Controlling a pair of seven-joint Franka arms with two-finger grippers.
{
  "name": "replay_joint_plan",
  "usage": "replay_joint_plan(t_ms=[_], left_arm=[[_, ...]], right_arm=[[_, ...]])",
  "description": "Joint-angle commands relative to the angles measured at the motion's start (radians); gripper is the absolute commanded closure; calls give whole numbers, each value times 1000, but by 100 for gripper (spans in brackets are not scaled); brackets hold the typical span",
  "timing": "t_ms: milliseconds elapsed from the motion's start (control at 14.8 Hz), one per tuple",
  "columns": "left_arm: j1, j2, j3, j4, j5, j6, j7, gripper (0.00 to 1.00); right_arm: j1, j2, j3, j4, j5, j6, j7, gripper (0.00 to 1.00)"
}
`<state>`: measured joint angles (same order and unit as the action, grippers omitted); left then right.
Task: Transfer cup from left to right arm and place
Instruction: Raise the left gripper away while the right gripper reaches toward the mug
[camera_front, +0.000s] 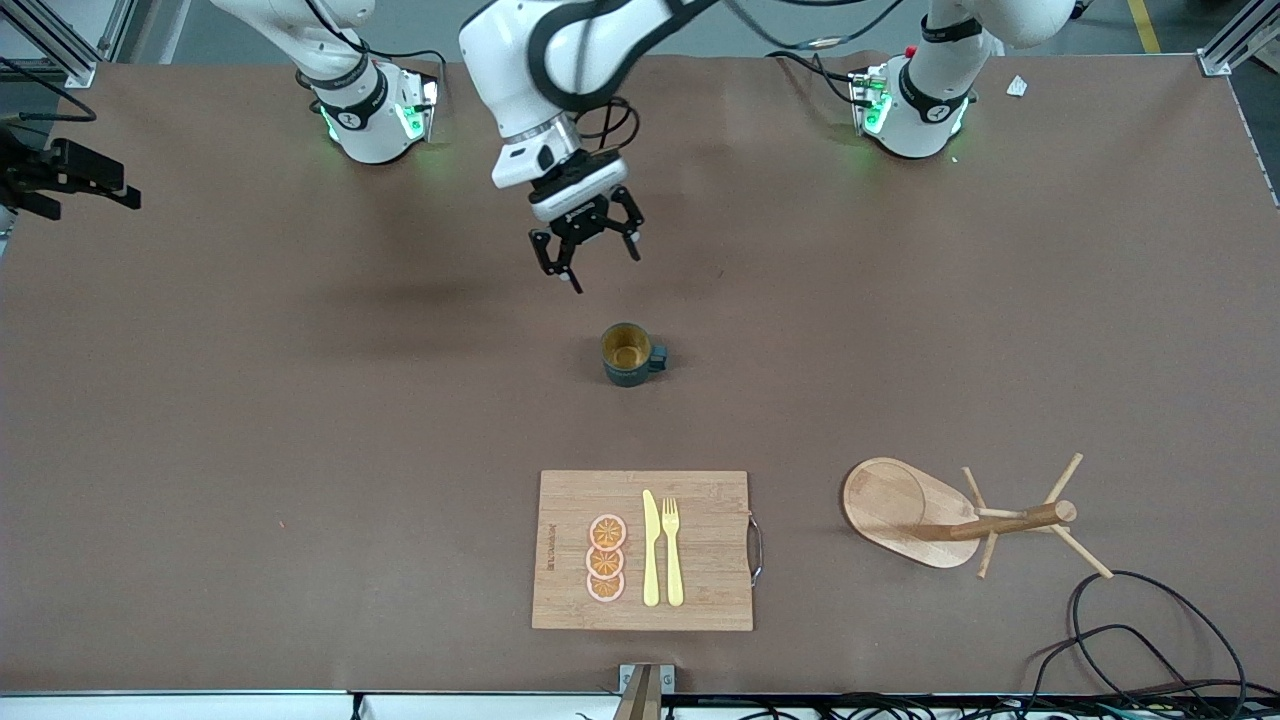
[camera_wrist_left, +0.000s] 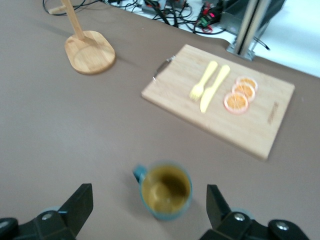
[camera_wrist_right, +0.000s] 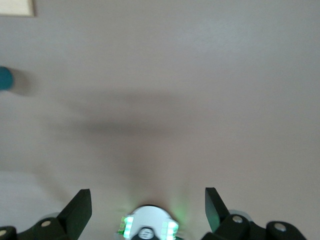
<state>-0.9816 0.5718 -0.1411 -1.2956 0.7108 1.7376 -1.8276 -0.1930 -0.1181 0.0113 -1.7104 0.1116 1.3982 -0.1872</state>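
Note:
The cup (camera_front: 628, 353) is a small dark teal mug with a mustard-brown inside. It stands upright mid-table, its handle toward the left arm's end. My left gripper (camera_front: 600, 262) is open and empty, in the air over the table between the cup and the robots' bases. In the left wrist view the cup (camera_wrist_left: 166, 190) shows between the two spread fingers of the left gripper (camera_wrist_left: 148, 195), below them. My right gripper (camera_wrist_right: 147, 196) is open and empty over its own base, and at the left edge of the front view. A teal edge of the cup (camera_wrist_right: 4, 79) shows in the right wrist view.
A wooden cutting board (camera_front: 700, 520) with a yellow knife, a yellow fork and three orange slices lies nearer to the front camera than the cup. A wooden peg rack (camera_front: 900, 505) stands toward the left arm's end. Black cables (camera_front: 1150, 640) lie at that front corner.

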Motion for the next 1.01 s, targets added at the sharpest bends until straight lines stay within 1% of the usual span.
replay_joint_plan(t_ms=[0,135,338,473,608,810,945], left_arm=[[171,-162,-9,-44,-178,11,218,0],[300,-231,-9,-44,-307,8,374,0],[496,-311,-9,-48,-448,-10,641,0],[599,-349,-9,-50,-494,-23,766,0],[694,-368,-11,-48,-513,-79,914,0],[826,-400,-11,-48,-539,-130,1141,0],[914,-411,-11,-50,-589,-147,1295,0]], right_arm=[[-25,-3,16,-47,82,28,151,0],[61,-2,19,-54,83,73,280,0],[162,3,19,-57,82,142,441,0],[228,23,19,-57,82,198,543,0],[315,46,19,-55,74,257,645,0],[438,90,19,-49,37,323,684,0],[509,126,19,-46,22,358,687,0]])
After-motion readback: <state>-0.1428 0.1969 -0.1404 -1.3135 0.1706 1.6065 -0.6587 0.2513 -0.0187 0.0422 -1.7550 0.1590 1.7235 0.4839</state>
